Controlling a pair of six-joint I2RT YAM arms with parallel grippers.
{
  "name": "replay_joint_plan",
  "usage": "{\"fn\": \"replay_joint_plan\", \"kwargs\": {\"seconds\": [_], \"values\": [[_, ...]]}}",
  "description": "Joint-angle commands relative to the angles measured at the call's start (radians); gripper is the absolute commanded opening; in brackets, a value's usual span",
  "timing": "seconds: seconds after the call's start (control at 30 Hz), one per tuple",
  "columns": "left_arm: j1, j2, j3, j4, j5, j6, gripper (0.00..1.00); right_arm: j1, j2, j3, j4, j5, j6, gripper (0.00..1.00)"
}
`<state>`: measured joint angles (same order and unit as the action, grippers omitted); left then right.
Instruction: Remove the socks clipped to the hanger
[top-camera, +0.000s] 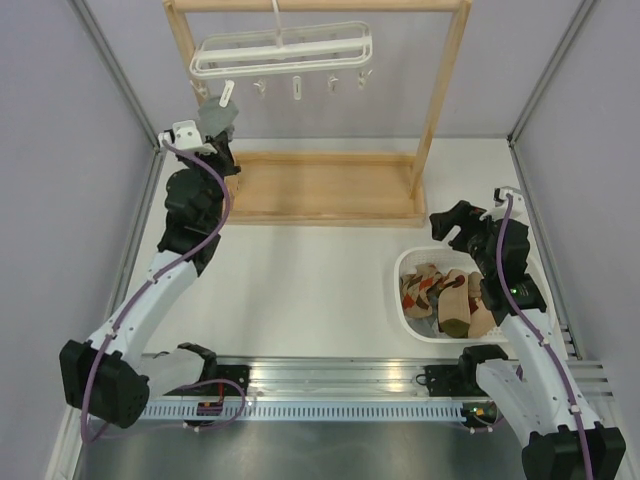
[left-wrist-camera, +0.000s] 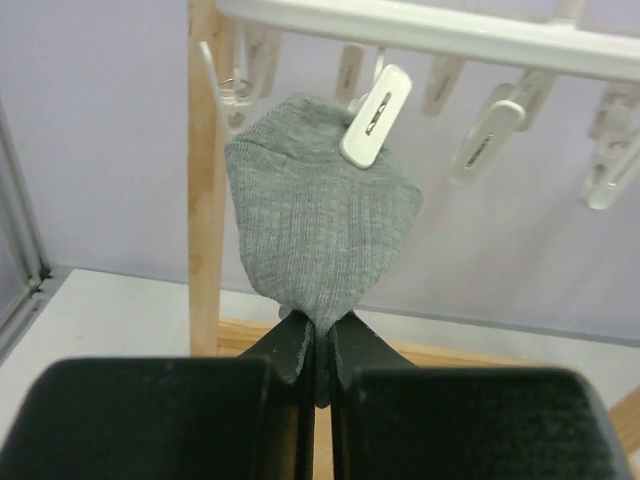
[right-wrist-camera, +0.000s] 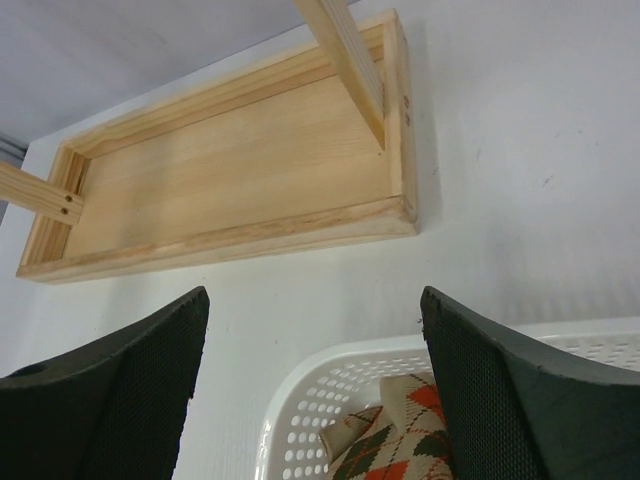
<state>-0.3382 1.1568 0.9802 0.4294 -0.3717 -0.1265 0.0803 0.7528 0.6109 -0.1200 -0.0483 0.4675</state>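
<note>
Three plain grey walls enclose the smooth white table (top-camera: 300, 290). Toward 12 o'clock in the top view we see the wooden rack (top-camera: 320, 190), a shallow pale-wood tray with slim uprights. From its top bar hangs the hanger (top-camera: 285, 50), an open white plastic rectangle with small dangling clips (top-camera: 297, 88). At 4 o'clock sits a perforated white basket (top-camera: 400, 285) holding crumpled argyle and tan socks (top-camera: 445, 295), partly hidden by the right arm (top-camera: 520, 300). At 11 o'clock, under the hanger's left end, hangs the ribbed grey sock (left-wrist-camera: 320, 225). One clip lies across its top, but we cannot tell which clip, if any, grips it. The left tool (left-wrist-camera: 318, 350) is clamped on the sock's lower tip. The right tool (right-wrist-camera: 310, 300) stands wide apart above the basket rim, of which the wrist view shows only a corner.
</note>
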Motion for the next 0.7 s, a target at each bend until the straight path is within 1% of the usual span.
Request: {"fn": "replay_joint_plan", "kwargs": {"seconds": [0.0, 0.03, 0.13, 0.23, 0.3, 0.33, 0.4, 0.43, 0.5, 0.53, 0.6, 0.63, 0.67], "values": [[0.004, -0.087, -0.021, -0.086, 0.149, -0.064, 0.02, -0.004, -0.006, 0.018, 0.040, -0.074, 0.000, 0.90], [0.004, -0.104, -0.025, -0.116, 0.189, -0.065, 0.02, -0.001, -0.006, 0.027, 0.045, -0.100, 0.006, 0.90], [0.004, -0.175, -0.037, -0.161, 0.230, -0.090, 0.02, 0.015, 0.013, 0.056, 0.057, -0.130, 0.013, 0.90], [0.002, -0.222, -0.037, -0.218, 0.306, -0.104, 0.02, 0.079, 0.065, 0.118, 0.063, -0.131, 0.016, 0.90], [0.004, -0.242, -0.041, -0.251, 0.344, -0.110, 0.02, 0.160, 0.118, 0.179, 0.091, -0.116, 0.025, 0.90], [0.002, -0.259, -0.044, -0.261, 0.359, -0.111, 0.02, 0.226, 0.141, 0.232, 0.097, -0.105, 0.023, 0.90], [0.004, -0.275, -0.061, -0.267, 0.367, -0.119, 0.02, 0.294, 0.219, 0.295, 0.112, -0.079, 0.026, 0.90], [0.002, -0.287, -0.067, -0.268, 0.405, -0.122, 0.02, 0.352, 0.250, 0.364, 0.112, -0.076, 0.028, 0.90], [0.002, -0.295, -0.084, -0.271, 0.433, -0.128, 0.02, 0.410, 0.344, 0.436, 0.157, -0.071, 0.037, 0.90], [0.002, -0.299, -0.089, -0.273, 0.459, -0.131, 0.02, 0.456, 0.373, 0.511, 0.175, -0.068, 0.039, 0.90], [0.002, -0.301, -0.103, -0.271, 0.474, -0.136, 0.02, 0.499, 0.471, 0.597, 0.181, -0.061, 0.033, 0.90], [0.002, -0.301, -0.106, -0.271, 0.488, -0.137, 0.02, 0.531, 0.506, 0.686, 0.181, -0.055, 0.028, 0.90], [0.002, -0.295, -0.107, -0.271, 0.496, -0.139, 0.02, 0.548, 0.578, 0.732, 0.181, -0.053, 0.026, 0.90]]}}
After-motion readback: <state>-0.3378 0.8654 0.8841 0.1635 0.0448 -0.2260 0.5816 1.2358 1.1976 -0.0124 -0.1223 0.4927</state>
